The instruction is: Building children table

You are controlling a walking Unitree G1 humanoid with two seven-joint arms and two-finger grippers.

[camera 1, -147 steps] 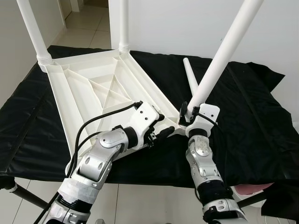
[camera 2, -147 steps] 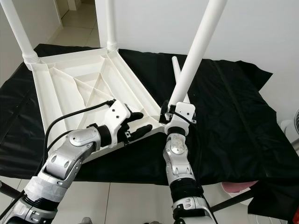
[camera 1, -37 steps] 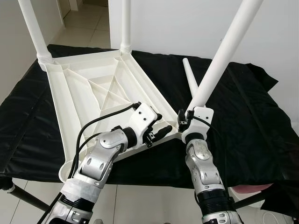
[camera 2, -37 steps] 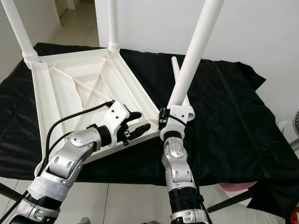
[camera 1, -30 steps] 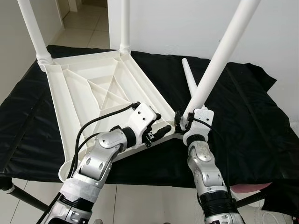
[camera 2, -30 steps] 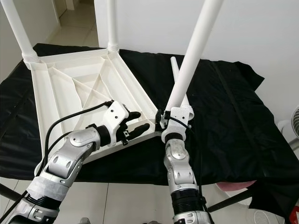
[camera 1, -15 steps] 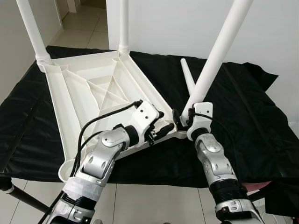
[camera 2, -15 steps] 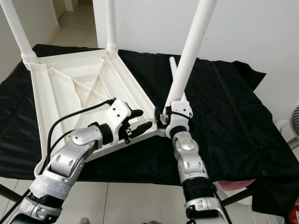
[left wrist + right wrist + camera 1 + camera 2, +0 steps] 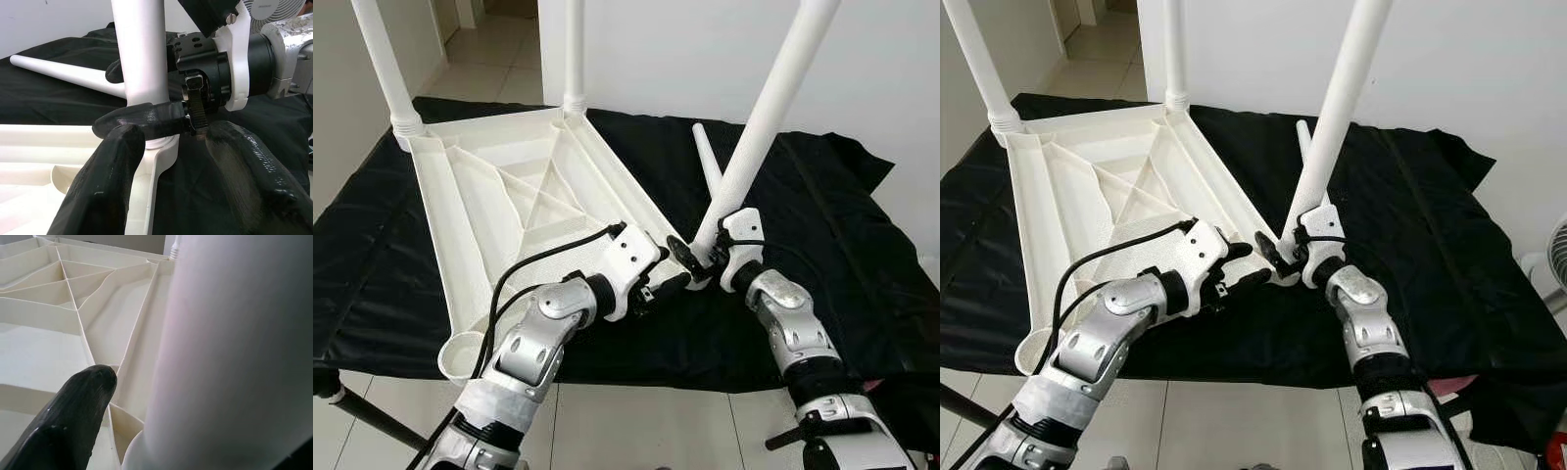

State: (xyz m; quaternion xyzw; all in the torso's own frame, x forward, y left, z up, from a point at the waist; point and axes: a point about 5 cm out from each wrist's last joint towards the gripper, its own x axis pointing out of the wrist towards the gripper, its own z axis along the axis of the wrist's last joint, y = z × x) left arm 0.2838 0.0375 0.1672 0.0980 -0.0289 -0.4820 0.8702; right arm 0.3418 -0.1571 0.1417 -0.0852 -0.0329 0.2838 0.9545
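Observation:
The white children's table top [image 9: 480, 196] lies upside down on a black cloth. Upright legs [image 9: 382, 64] [image 9: 574, 49] stand in its two far corners. My right gripper [image 9: 695, 258] is open around the base of a third white leg [image 9: 759, 127], which leans right over the near right corner socket. In the right wrist view one fingertip [image 9: 73, 416] lies beside that leg [image 9: 234, 357]. My left gripper [image 9: 661, 271] is open, with its fingers [image 9: 102, 196] on either side of the same corner, just left of the leg base [image 9: 142, 49]. A fourth leg [image 9: 708, 157] lies loose on the cloth behind.
The near left corner socket [image 9: 460, 352] holds no leg. The black cloth [image 9: 862, 255] covers a low stand whose front edge runs just under my arms. A white wall stands behind it, and a fan [image 9: 1557, 257] stands at the far right.
My right forearm has swung out to the right with the gripper open around the leg, whose base now sits nearer the corner socket. My left gripper has slid right along the rim to that corner.

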